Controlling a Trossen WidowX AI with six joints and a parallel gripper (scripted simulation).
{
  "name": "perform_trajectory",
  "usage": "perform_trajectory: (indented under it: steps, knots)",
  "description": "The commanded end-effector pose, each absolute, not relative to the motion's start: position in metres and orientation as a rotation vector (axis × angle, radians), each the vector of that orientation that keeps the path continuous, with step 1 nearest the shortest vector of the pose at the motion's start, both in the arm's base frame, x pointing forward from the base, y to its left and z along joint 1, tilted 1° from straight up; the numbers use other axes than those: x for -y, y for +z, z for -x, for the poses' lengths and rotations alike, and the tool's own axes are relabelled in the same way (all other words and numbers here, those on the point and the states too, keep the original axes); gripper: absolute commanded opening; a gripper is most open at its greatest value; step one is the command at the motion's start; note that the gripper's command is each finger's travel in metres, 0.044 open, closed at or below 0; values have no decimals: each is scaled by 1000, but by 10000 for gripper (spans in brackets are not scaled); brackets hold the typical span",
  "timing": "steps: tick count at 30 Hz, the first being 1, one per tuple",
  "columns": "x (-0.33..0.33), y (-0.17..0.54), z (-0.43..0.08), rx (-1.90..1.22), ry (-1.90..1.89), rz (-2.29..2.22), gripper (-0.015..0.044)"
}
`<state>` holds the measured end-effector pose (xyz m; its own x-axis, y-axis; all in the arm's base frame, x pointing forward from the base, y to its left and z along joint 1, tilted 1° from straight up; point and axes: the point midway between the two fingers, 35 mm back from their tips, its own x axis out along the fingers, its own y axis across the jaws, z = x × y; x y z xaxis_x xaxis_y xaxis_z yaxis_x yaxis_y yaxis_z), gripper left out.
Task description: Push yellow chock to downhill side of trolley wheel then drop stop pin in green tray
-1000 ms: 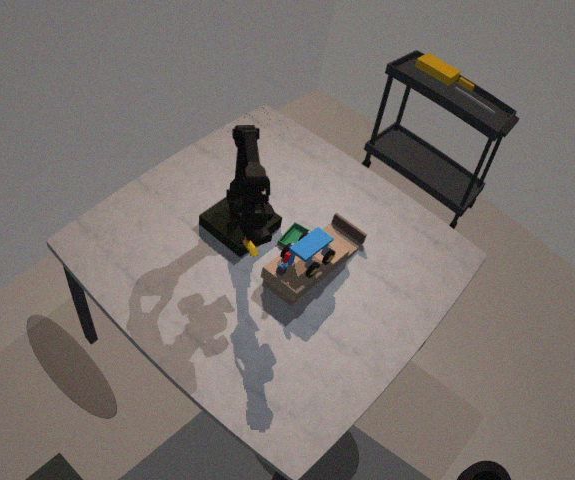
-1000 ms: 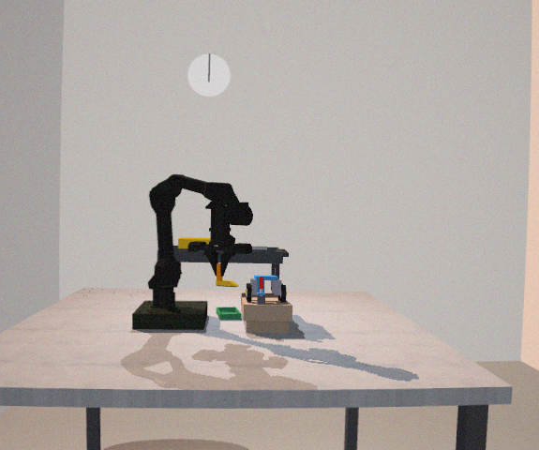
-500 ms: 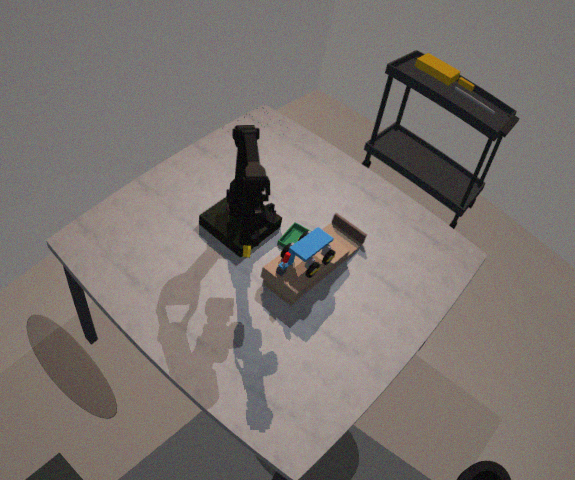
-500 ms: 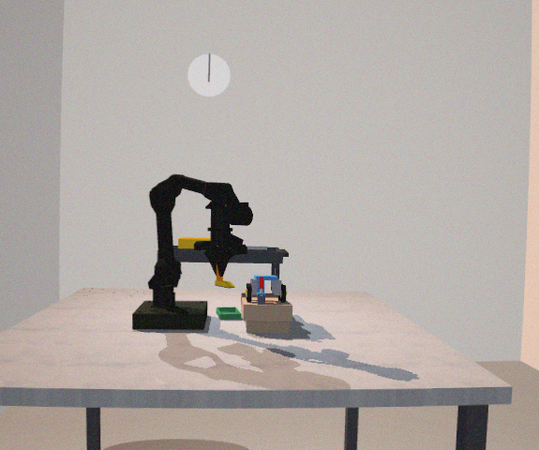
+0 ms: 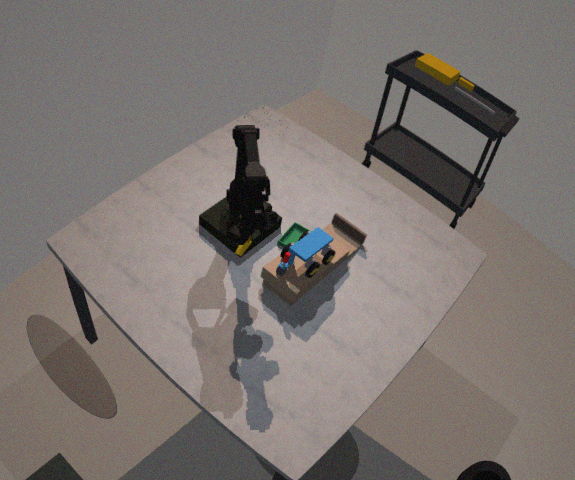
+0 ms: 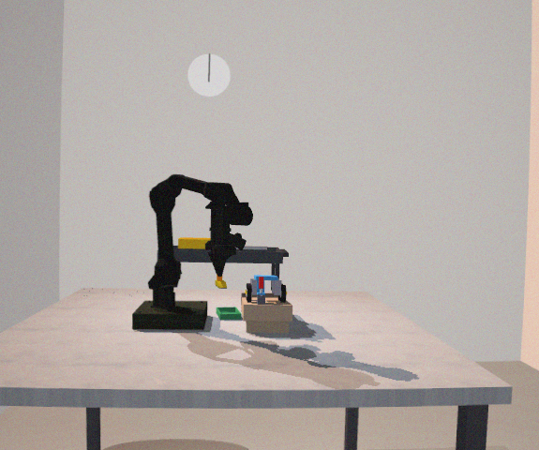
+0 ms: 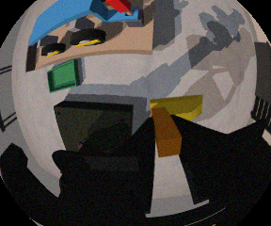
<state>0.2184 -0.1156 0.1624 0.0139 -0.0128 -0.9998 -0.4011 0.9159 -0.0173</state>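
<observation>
My gripper (image 6: 219, 277) (image 7: 160, 121) is shut on the orange handle of the yellow chock (image 5: 243, 246) (image 6: 220, 284) (image 7: 191, 107). It holds the chock in the air, beside the ramp (image 5: 276, 283) (image 6: 266, 312) (image 7: 126, 41) and above table height. The chock's black rubber base cannot be made out. The blue-topped trolley (image 5: 312, 243) (image 6: 273, 277) (image 7: 62, 20) stands on the ramp. The red-headed stop pin (image 5: 286, 257) (image 6: 261, 282) (image 7: 119, 4) stands upright at its uphill end. The green tray (image 5: 293, 234) (image 6: 229, 316) (image 7: 62, 76) lies beside the ramp, on the arm's side.
The arm's dark base block (image 5: 214, 221) (image 6: 170, 318) (image 7: 95, 123) is near the green tray and the ramp. An upright end board (image 5: 349, 228) stands at the ramp's low end. A dark shelf cart (image 5: 427, 155) (image 6: 255, 256) stands beyond the table.
</observation>
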Motion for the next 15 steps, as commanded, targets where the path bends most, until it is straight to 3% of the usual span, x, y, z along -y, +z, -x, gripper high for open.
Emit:
perform_trajectory:
  steps: [1, 15]
  knots:
    - [116, 163, -218, -1550, 213, 238, 0]
    - [98, 161, -219, -1554, 148, 170, 0]
